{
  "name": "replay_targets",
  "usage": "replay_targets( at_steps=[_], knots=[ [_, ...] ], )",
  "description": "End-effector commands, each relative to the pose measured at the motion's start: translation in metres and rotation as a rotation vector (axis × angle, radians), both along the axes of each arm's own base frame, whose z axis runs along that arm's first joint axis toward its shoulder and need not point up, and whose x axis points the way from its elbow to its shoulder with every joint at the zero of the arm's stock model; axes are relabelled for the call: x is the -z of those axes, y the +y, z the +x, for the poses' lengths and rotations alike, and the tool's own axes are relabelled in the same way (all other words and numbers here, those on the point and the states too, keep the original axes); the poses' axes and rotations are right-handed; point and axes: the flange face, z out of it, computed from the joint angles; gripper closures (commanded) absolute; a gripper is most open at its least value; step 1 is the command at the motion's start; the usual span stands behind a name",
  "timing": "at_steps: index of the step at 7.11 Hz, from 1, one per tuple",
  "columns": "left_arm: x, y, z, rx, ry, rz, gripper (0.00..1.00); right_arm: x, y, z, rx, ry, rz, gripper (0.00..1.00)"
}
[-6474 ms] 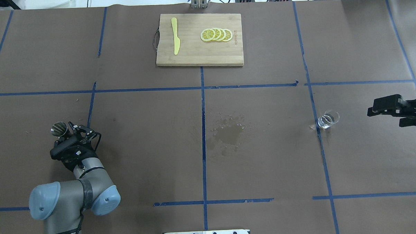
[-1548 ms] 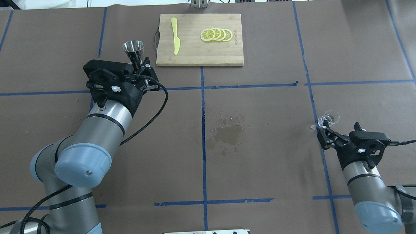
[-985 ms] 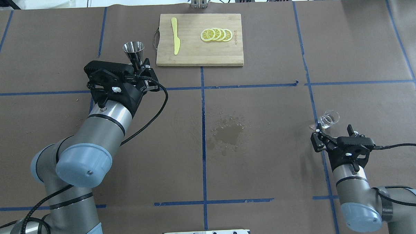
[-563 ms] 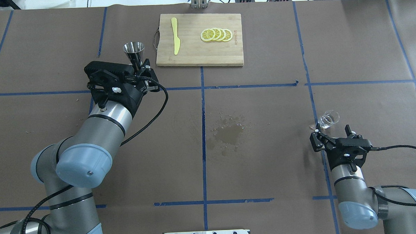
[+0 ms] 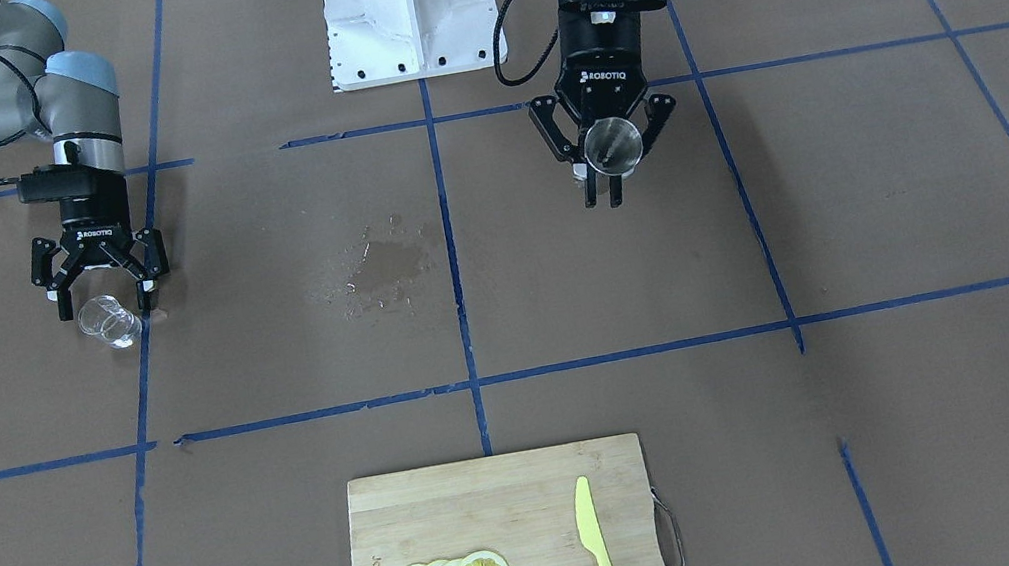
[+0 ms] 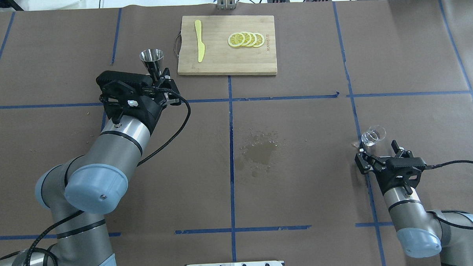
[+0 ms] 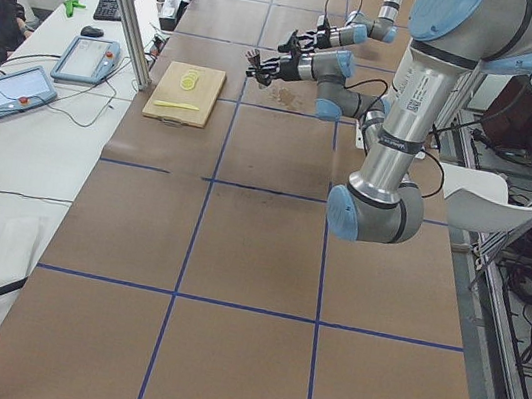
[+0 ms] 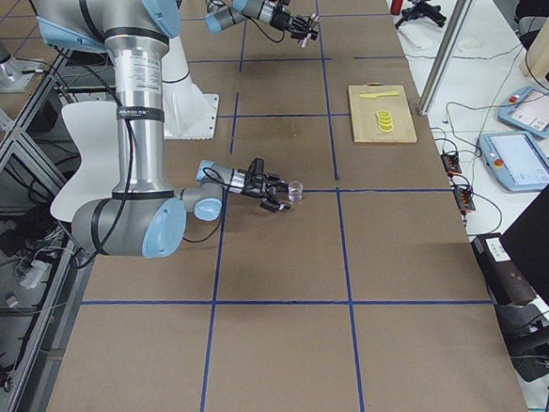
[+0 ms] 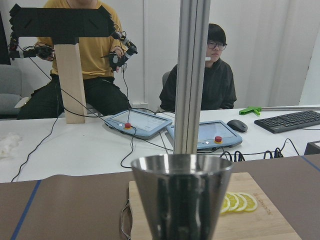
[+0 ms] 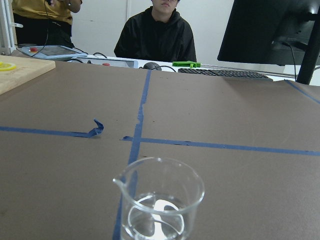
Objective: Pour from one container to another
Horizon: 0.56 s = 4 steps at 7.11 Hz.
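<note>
The right gripper [image 6: 376, 148] hangs low, its fingers spread wide and empty. The glass beaker [image 6: 373, 136] stands upright just ahead of its fingertips. Farther out, the left gripper [image 6: 160, 77] clamps the metal cup [image 6: 152, 58] upright, mouth up, with the cutting board [image 6: 226, 58] just beyond.

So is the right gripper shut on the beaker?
No, the right gripper is open, fingers spread wide, and the glass beaker stands free on the table at their tips.
</note>
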Motion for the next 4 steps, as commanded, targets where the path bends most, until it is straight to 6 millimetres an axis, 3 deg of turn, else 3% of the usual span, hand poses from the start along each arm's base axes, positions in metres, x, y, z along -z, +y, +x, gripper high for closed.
replay_targets(
  at_steps=[1, 4],
  knots=[
    [-0.0018, 0.0014, 0.0029, -0.004, -0.003, -0.002, 1.0, 0.0018, -0.0013, -0.0017, 0.0, -0.001, 0.009, 0.0],
    [-0.0019, 0.0014, 0.0029, -0.004, -0.002, -0.003, 1.0, 0.0082, -0.0079, -0.0033, -0.014, -0.015, 0.011, 0.01]
  ],
)
